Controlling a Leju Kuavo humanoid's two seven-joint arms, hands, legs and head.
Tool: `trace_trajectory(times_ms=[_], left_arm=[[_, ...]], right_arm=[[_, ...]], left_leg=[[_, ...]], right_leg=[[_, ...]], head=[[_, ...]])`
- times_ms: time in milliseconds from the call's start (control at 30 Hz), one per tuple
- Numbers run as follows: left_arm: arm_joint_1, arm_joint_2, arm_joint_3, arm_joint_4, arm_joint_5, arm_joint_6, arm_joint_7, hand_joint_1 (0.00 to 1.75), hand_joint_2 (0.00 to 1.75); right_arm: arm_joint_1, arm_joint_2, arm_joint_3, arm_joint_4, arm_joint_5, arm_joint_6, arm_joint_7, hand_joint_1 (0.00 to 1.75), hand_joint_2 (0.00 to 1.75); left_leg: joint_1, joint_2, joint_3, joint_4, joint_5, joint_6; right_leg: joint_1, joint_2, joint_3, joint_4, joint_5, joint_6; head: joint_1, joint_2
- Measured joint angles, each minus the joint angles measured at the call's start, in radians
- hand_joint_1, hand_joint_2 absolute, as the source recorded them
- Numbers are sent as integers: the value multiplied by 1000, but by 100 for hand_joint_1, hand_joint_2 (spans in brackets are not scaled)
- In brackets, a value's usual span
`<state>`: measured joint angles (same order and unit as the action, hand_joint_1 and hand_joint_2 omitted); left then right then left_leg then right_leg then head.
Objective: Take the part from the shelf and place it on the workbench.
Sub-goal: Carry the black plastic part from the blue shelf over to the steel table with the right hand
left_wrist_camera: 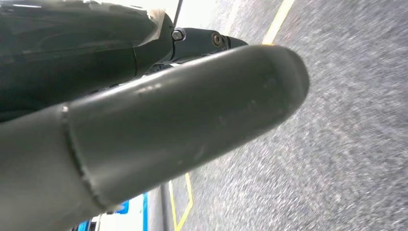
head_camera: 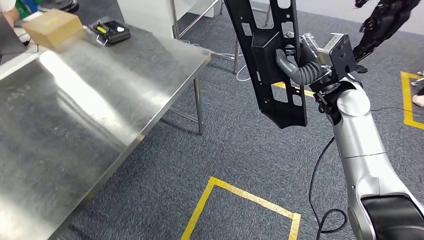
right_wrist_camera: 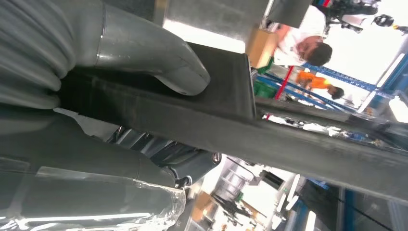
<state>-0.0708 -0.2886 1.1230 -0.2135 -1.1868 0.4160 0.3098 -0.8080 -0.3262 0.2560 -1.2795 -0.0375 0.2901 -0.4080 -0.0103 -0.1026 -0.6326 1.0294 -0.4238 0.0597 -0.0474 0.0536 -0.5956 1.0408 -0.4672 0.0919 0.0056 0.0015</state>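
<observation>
Right hand grips part, thumb wrapped over raised middle block; part held upright in air, over carpet, well right of bench. Part looks stiff, long black plate with cutouts, probably moderately heavy, top-heavy in this hold; middle block seems best grab point. Left hand near floor, fingers' state cannot tell. Bench corner and leg between part and bench top. Farther: cardboard box, black device at bench far end.
</observation>
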Motion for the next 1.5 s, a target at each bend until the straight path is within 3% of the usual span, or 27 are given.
trace_trajectory(times_ms=[67,133,200,267,300,333,367,433,467,533,600,633,667,733,800,833,867,933,1000,1100,1167,1233,1300,1333,1400,1467,1500], left_arm=[[3,0,1,0,0,4,4,0,0],[5,-1,3,0,0,6,7,0,0],[3,-2,4,1,0,5,8,0,0],[2,-2,6,1,0,4,10,0,0],[3,-2,7,1,0,4,11,0,0],[3,-2,7,1,0,5,12,0,0],[3,-2,8,1,0,5,13,0,0],[3,-2,8,1,0,6,14,0,0],[2,-2,8,1,0,6,14,0,0],[1,-1,8,1,0,6,15,0,0],[2,-2,9,1,0,6,16,0,0],[2,-3,10,1,0,6,16,0,0],[1,-4,11,1,0,5,16,0,0],[0,-7,12,1,0,4,16,0,0],[0,-8,12,1,0,4,16,0,0],[0,-8,13,1,0,3,14,0,0],[0,-8,13,1,1,2,12,0,0],[0,-8,14,1,6,-3,6,0,0],[0,-7,16,1,13,-6,-3,0,0],[5,-7,20,1,17,-6,-10,0,0],[5,-6,24,1,18,-6,-11,0,0],[3,-6,26,1,20,-5,-15,0,0],[3,-6,29,1,28,-2,-19,0,0],[3,-6,31,1,34,1,-21,0,0],[2,-8,36,1,40,12,-23,0,0],[0,-9,40,0,41,20,-23,0,0],[-1,-9,41,0,41,20,-26,0,0]], right_arm=[[-8,7,1,13,5,-2,0,175,175],[-26,15,4,31,7,-7,-1,175,175],[-42,15,1,45,5,-14,-6,175,175],[-46,11,-4,56,2,-21,-12,175,175],[-45,10,-5,61,2,-22,-14,175,175],[-44,10,-6,66,3,-24,-14,175,175],[-45,9,-6,69,3,-24,-15,175,175],[-48,9,-10,73,3,-25,-15,175,175],[-50,8,-12,76,3,-25,-15,175,175],[-53,5,-17,84,1,-26,-14,175,175],[-55,4,-19,91,-2,-25,-13,175,175],[-55,4,-20,94,-4,-24,-14,175,175],[-55,1,-23,97,-6,-23,-14,175,175],[-55,-8,-29,103,-9,-22,-15,175,175],[-50,-16,-32,111,-10,-21,-15,175,175],[-47,-18,-32,114,-12,-21,-16,175,175],[-43,-20,-33,116,-13,-20,-17,175,175],[-36,-23,-38,119,-17,-21,-21,175,175],[-23,-26,-44,119,-18,-26,-25,175,175],[0,-22,-53,119,-15,-33,-27,175,175],[6,-19,-54,119,-14,-34,-27,175,175],[8,-18,-57,118,-14,-34,-27,175,175],[6,-18,-59,121,-10,-34,-26,175,175],[3,-16,-59,124,-7,-33,-25,175,175],[-11,-11,-59,137,-1,-31,-24,175,175],[-32,-6,-59,156,3,-31,-25,175,175],[-43,-5,-59,169,3,-32,-27,175,175]], left_leg=[[3,-12,-13,6,3,-6],[3,19,-26,30,-15,-15],[3,72,-70,125,-68,-25],[7,92,-134,253,-121,-28],[7,94,-152,285,-127,-25],[6,95,-150,281,-114,-20],[2,98,-128,238,-85,-12],[-15,133,-54,103,-24,13],[-24,153,-25,50,-9,25],[-37,175,-5,7,-10,37],[-35,157,4,-14,-3,40],[-31,147,13,-28,4,42],[-27,136,22,-41,11,43],[-21,112,28,-51,18,46],[-19,85,28,-50,18,45],[-17,71,28,-47,17,43],[-15,57,28,-41,14,39],[-9,31,22,-21,4,24],[-8,9,8,2,-5,10],[-7,-3,-8,12,-8,3],[-6,37,-25,50,-35,-8],[-1,83,-77,157,-93,-21],[4,95,-136,269,-134,-24],[4,96,-146,284,-130,-21],[-2,105,-108,201,-71,-3],[-20,146,-39,68,-17,27],[-28,163,-17,27,-8,38]], right_leg=[[4,-13,-3,2,1,-17],[4,-29,-2,1,3,-30],[7,-49,-1,-1,3,-42],[15,-72,0,-2,1,-47],[19,-83,0,-2,0,-49],[22,-94,2,-1,-2,-52],[26,-104,5,-2,-4,-54],[30,-122,14,-4,-8,-60],[32,-130,17,-6,-10,-62],[36,-150,21,-13,-11,-62],[41,-159,25,-16,-13,-59],[42,-143,21,-6,-20,-58],[43,-118,9,25,-35,-59],[38,-68,-48,141,-83,-63],[33,-57,-105,244,-113,-55],[30,-56,-111,247,-105,-45],[25,-55,-97,210,-81,-30],[12,-35,-39,81,-22,-3],[7,-16,-3,7,0,-5],[12,-31,0,3,0,-29],[10,-45,1,2,1,-40],[12,-61,3,2,-1,-50],[17,-79,3,2,-3,-53],[20,-89,4,2,-4,-55],[27,-107,10,1,-8,-60],[32,-125,20,-4,-13,-65],[34,-134,24,-8,-14,-66]], head=[[-1,0],[-5,0],[-13,0],[-17,0],[-16,0],[-16,0],[-16,0],[-16,0],[-16,0],[-16,0],[-16,0],[-15,0],[-14,0],[-9,0],[-6,0],[-6,0],[-6,0],[-5,0],[-3,0],[-5,0],[-10,0],[-16,0],[-16,0],[-16,0],[-17,0],[-16,0],[-16,0]])
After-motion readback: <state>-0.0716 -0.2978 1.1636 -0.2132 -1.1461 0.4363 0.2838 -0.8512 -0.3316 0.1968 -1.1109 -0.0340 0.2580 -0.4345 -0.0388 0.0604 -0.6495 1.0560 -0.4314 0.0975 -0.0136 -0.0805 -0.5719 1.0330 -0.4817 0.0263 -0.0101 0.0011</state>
